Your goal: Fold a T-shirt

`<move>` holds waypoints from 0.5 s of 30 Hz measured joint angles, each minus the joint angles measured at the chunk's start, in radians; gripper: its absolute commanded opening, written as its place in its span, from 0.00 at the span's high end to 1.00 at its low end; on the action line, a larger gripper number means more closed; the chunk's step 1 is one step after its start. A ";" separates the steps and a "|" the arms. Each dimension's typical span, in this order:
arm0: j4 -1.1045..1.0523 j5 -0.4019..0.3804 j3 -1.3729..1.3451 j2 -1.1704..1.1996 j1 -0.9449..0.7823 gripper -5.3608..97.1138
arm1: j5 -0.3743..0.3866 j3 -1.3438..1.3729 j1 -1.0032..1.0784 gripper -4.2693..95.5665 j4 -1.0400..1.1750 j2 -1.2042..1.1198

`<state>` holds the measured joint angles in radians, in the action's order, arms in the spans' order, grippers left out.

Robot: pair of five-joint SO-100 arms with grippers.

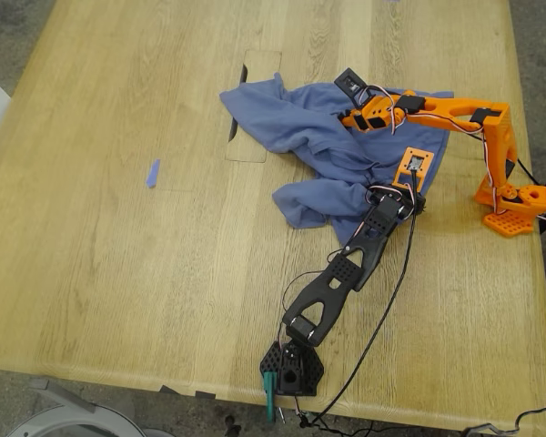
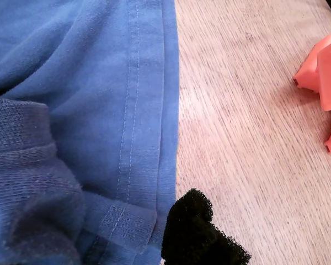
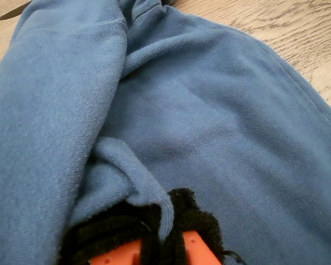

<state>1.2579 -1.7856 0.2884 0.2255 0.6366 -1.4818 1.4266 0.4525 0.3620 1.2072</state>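
While the T-shirt [image 1: 332, 150] lies crumpled across the far side of the wooden table [image 1: 118, 255] in the exterior view, a ridge of its cloth is pinched in my second gripper [image 3: 164, 232], whereas my first gripper [image 2: 201, 234], its opening not discernible, is poised just beside the stitched hem [image 2: 133, 110].

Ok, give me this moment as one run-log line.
T-shirt: crumpled, unfolded | my second gripper: pinching a fabric fold | my first gripper: at the hem edge, grip unclear | table: wood

T-shirt [image 3: 220, 127]: soft matt knit cloth. Table [image 1: 118, 273]: pale grained wood. Gripper pads [image 2: 201, 232]: black foam.
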 measured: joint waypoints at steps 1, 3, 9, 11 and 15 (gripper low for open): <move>0.000 0.000 0.000 0.000 0.003 0.40 | 0.000 0.000 0.000 0.96 0.000 0.000; 0.009 0.000 0.000 -0.005 0.018 0.40 | 0.000 0.000 0.000 0.96 0.000 0.000; 0.046 0.006 0.000 -0.035 0.092 0.40 | 0.000 0.006 0.000 0.96 0.000 0.005; 0.060 0.006 0.000 -0.043 0.117 0.40 | 0.000 0.006 0.000 0.96 0.000 0.009; 0.097 0.006 0.000 -0.057 0.152 0.37 | 0.000 0.029 0.000 0.96 0.000 0.025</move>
<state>1.3545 -1.7794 0.2884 0.1687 0.7885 -1.4818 1.4557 0.4525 0.3620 1.2318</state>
